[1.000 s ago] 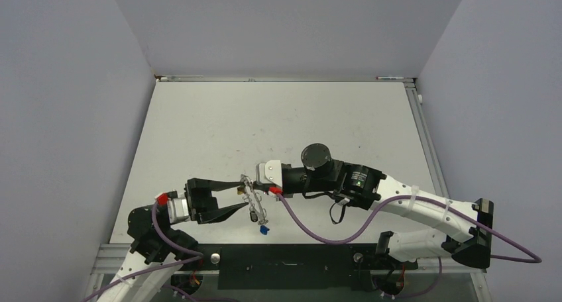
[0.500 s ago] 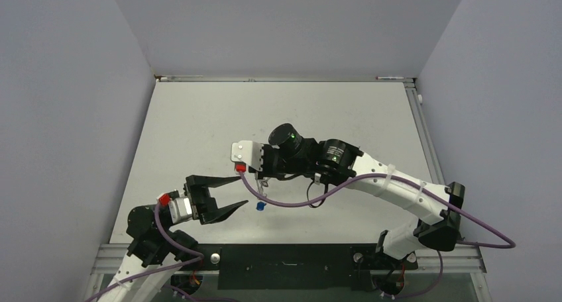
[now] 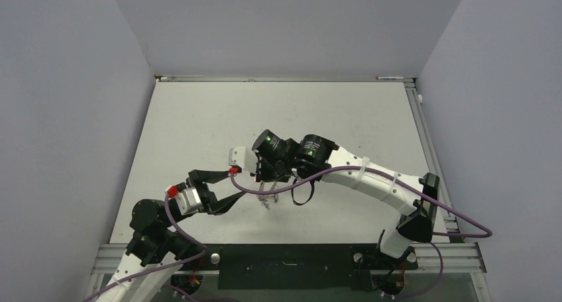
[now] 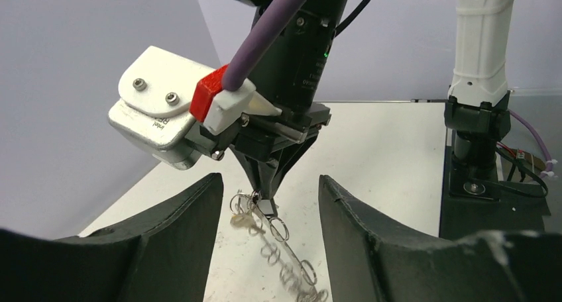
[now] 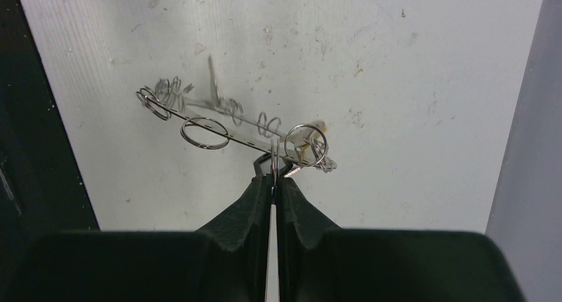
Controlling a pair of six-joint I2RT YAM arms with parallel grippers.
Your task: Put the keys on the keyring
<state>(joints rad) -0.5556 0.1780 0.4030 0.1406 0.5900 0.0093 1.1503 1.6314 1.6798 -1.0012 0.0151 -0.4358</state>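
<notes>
1. My right gripper is clenched on the keyring, holding it edge-on over the table.
2. My left gripper is half open and empty, just beside the ring.
3. A yellow-tagged key seems to hang on the ring.
4. I judge the next move needs my left gripper to steady the ring for threading.

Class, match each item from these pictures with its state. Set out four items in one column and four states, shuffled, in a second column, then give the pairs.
Column 1
1. left gripper
2. right gripper
3. keyring
4. table

Column 2
A. white and scuffed
B. pinched at its rim
C. open, holding nothing
D. shut on thin metal

Pairs: 1-C, 2-D, 3-B, 4-A
</notes>
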